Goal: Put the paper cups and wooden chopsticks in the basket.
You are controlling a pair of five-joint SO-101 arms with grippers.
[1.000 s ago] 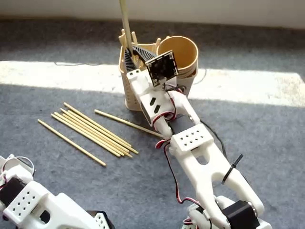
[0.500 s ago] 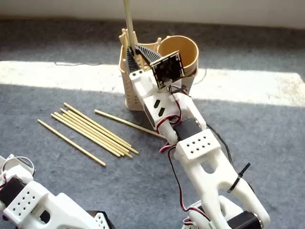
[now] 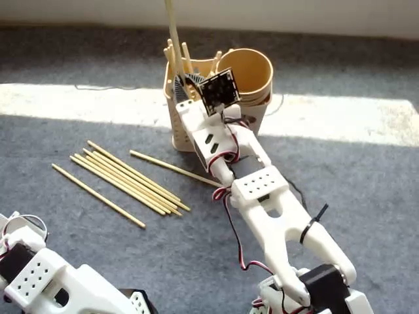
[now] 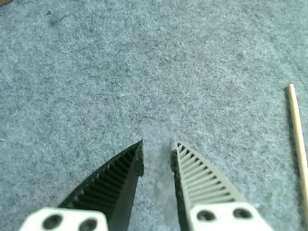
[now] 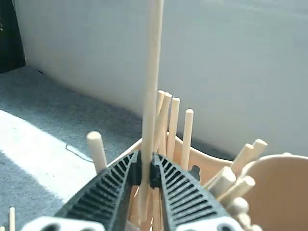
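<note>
right arm (image 3: 262, 190) extended to basket (image 3: 175, 127); right gripper (image 5: 146, 167) clamped on upright chopstick (image 5: 154, 72). left gripper (image 4: 158, 155) low over carpet (image 4: 144, 57), jaws slightly apart.

High: fixed, looking down across carpet (image 3: 366, 196). Left wrist: close, facing down at carpet. Right wrist: close, roughly level, facing basket (image 3: 177, 134), shared with high.

The worktop (image 3: 366, 190) is covered in grey, rough, felt-like cloth. The chopsticks (image 3: 131, 176) are made of pale matt wood. The paper cup (image 3: 252, 75) is smooth. The left tool (image 4: 158, 151) is formed of ribbed matt plastic.
</note>
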